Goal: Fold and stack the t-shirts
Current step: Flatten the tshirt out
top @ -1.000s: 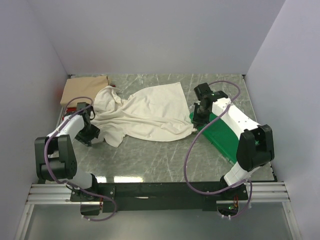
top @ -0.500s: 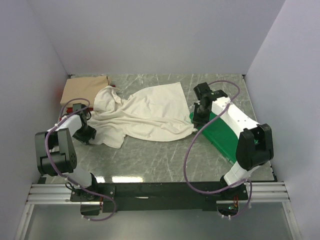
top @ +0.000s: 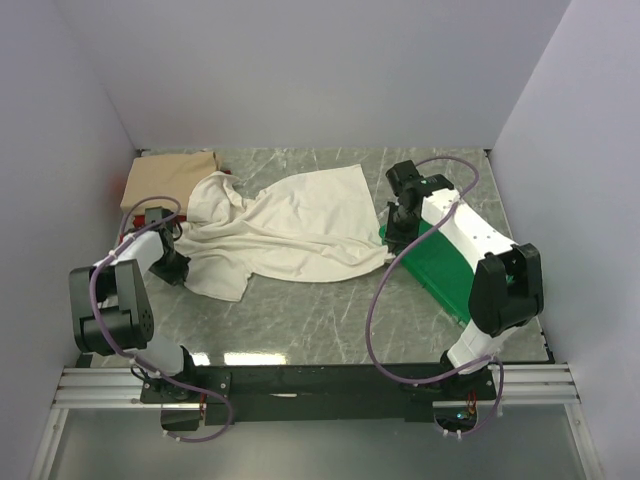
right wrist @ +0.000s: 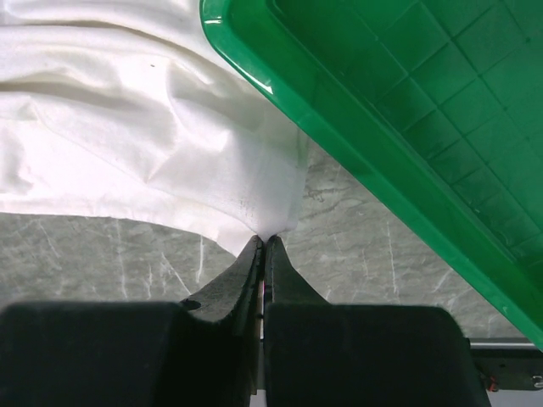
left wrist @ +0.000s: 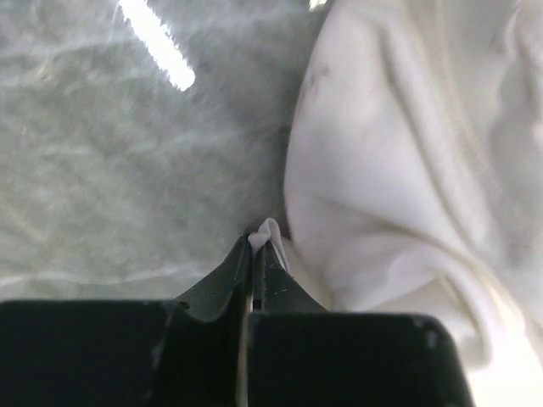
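Note:
The cream t-shirt (top: pixel 290 225) lies crumpled across the middle of the marble table. My left gripper (top: pixel 178 262) is shut on its left edge; a small tuft of cream cloth (left wrist: pixel 268 231) sticks out between the closed fingers. At the shirt's right corner, beside the green tray, my right gripper (top: pixel 397 238) is shut on the cream cloth (right wrist: pixel 270 222). A folded tan t-shirt (top: pixel 165 178) rests at the back left corner, partly under the cream one. A sliver of red (top: pixel 133 218) shows by the left wall.
The green plastic tray (top: pixel 440 270) lies tilted at the right, under the right arm; its rim (right wrist: pixel 339 136) runs close to the pinched cloth. Walls close the left, back and right sides. Bare marble (top: pixel 310 310) spreads in front of the shirt.
My left gripper moved back toward the shirt's left edge and shut on the cloth. The right gripper stayed shut on its corner, barely shifting.

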